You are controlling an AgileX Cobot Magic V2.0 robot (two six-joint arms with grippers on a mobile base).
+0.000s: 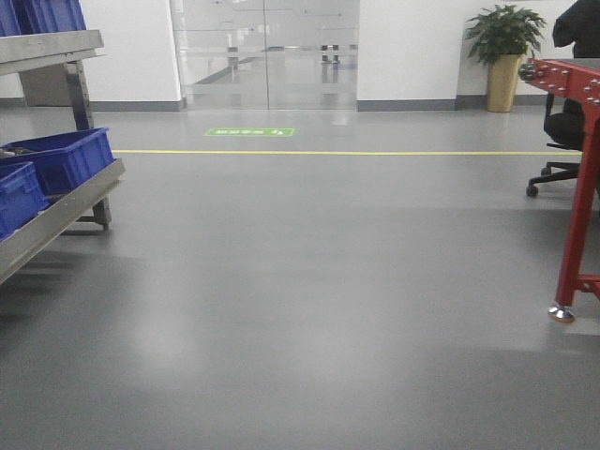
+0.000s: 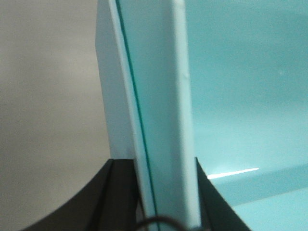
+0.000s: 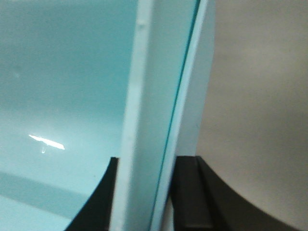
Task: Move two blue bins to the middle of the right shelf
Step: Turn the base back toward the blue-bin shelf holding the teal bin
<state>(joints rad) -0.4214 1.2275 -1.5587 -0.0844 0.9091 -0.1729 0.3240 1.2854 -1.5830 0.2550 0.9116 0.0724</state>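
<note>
Grey floor [image 1: 309,309] takes up most of the front view, with glass doors [image 1: 267,52] at the far end. The metal shelf [image 1: 66,202] sits along the left edge, and two blue bins [image 1: 70,155] stand side by side on its lower level, with another one partly visible up top. A red frame [image 1: 581,187] pokes in on the right, well apart from the shelf. A potted plant [image 1: 504,33] stands in the back corner.

In the wrist views, the left gripper [image 2: 163,192] is clamped on the upright wall of a pale blue bin [image 2: 240,96], one black finger on each side. The right gripper [image 3: 144,192] is the same, pinching a pale blue bin [image 3: 62,72] wall. Can't tell if both are holding one bin.
</note>
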